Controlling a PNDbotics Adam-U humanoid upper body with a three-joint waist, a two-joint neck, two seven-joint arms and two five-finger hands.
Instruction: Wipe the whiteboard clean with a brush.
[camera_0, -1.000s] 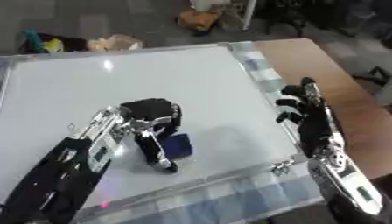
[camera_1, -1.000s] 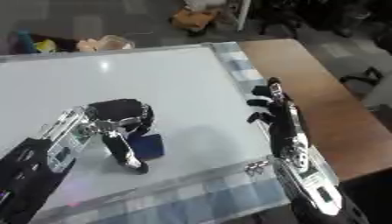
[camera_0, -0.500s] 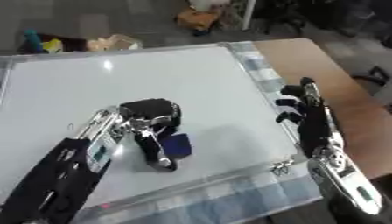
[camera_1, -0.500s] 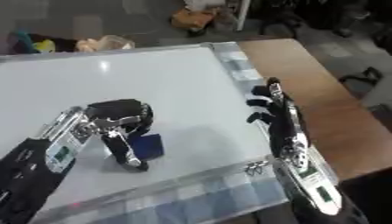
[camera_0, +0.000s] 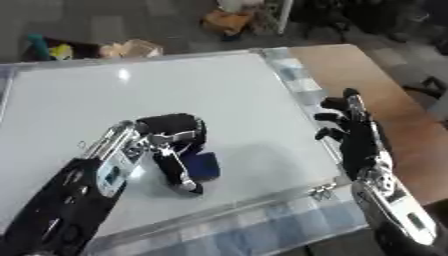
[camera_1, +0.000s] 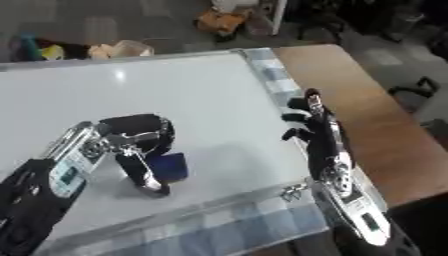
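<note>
Down on the whiteboard (camera_0: 131, 95), toward its near half and left of centre, a small dark blue brush (camera_0: 203, 166) is lying flat on the white surface. The left hand (camera_0: 166, 140) is reaching in from the lower left and is bending over it, its fingers (camera_0: 179, 175) curling down round the brush's left side and pinching it against the board. In the right eye view the blue block is showing more fully beside the fingers, while in the left eye view the hand is covering more of its upper edge.

The right hand (camera_1: 317, 135) is hovering at the board's right edge, fingers relaxed and spread, pointing away from the robot, holding nothing. In the left eye view it is sitting over the board's metal frame and the checked cloth (camera_0: 297, 80) beneath the board; in the right eye view it is appearing over the checked cloth and the wooden desk. The wooden desk (camera_0: 385, 85) is showing to the right, and cardboard clutter (camera_0: 127, 48) is lying on the floor beyond the far edge.
</note>
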